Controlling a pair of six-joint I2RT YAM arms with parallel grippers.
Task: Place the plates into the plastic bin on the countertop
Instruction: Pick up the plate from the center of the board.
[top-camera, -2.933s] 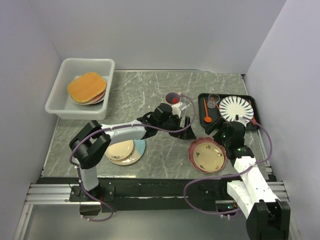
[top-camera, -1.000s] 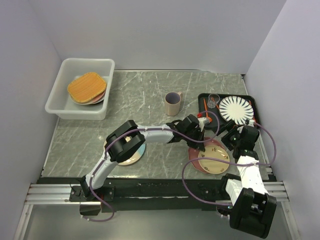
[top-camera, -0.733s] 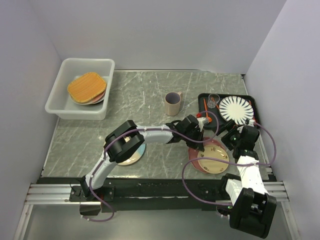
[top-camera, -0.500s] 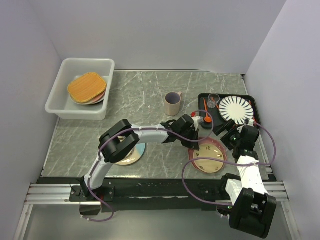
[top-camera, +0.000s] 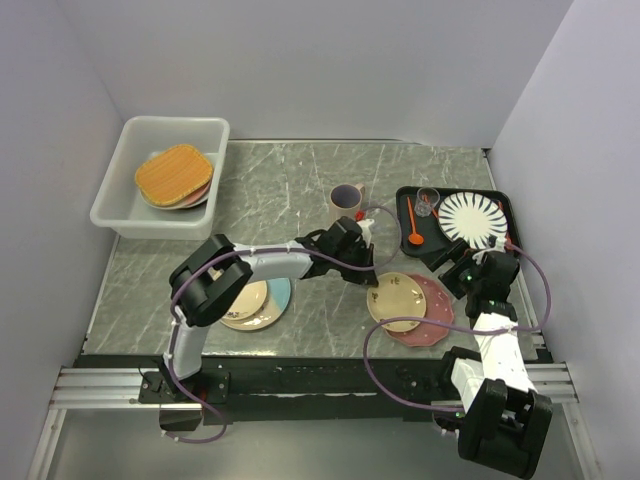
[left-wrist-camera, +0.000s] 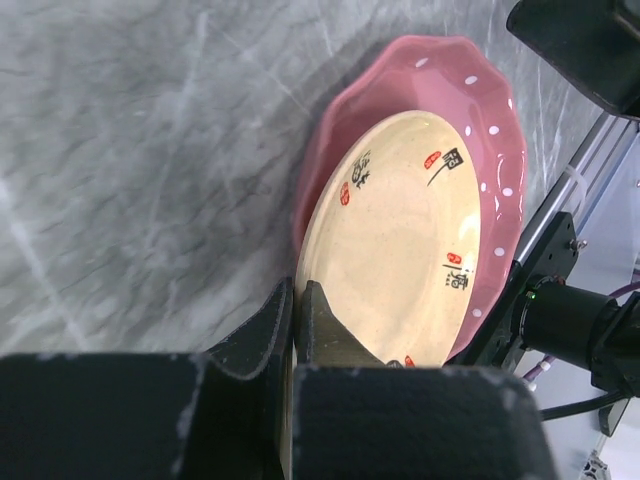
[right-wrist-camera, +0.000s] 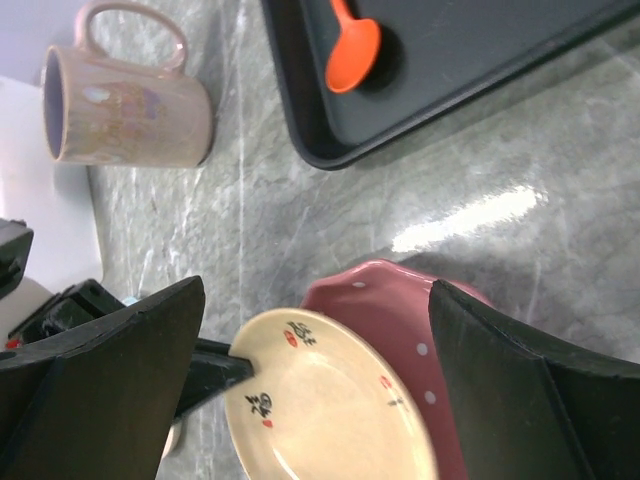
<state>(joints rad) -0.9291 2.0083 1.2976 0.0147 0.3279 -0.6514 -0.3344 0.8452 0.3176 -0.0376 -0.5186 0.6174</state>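
Note:
My left gripper (top-camera: 366, 277) is shut on the rim of the small cream floral plate (top-camera: 397, 300). In the left wrist view its fingers (left-wrist-camera: 312, 325) pinch the near edge of this plate (left-wrist-camera: 400, 250), which is tilted over the pink scalloped dotted plate (left-wrist-camera: 480, 130). The cream plate overhangs the left side of the pink plate (top-camera: 432, 312). My right gripper (top-camera: 452, 272) stands open just right of both plates, nothing between its fingers (right-wrist-camera: 540, 400). The plastic bin (top-camera: 175, 122) sits at the far left with stacked plates (top-camera: 175, 175) inside. A cream-and-light-blue plate stack (top-camera: 250, 303) lies on the countertop (top-camera: 290, 180).
A beige mug (top-camera: 346, 205) stands behind the left gripper. At the back right a black tray (top-camera: 400, 205) holds a striped white plate (top-camera: 472, 217), an orange spoon (top-camera: 412, 225) and a small glass (top-camera: 428, 200). Walls close in on three sides.
The left gripper has drawn back to the left with the small cream plate, pulling it from the middle of the pink plate toward its left rim. The right arm has stayed still.

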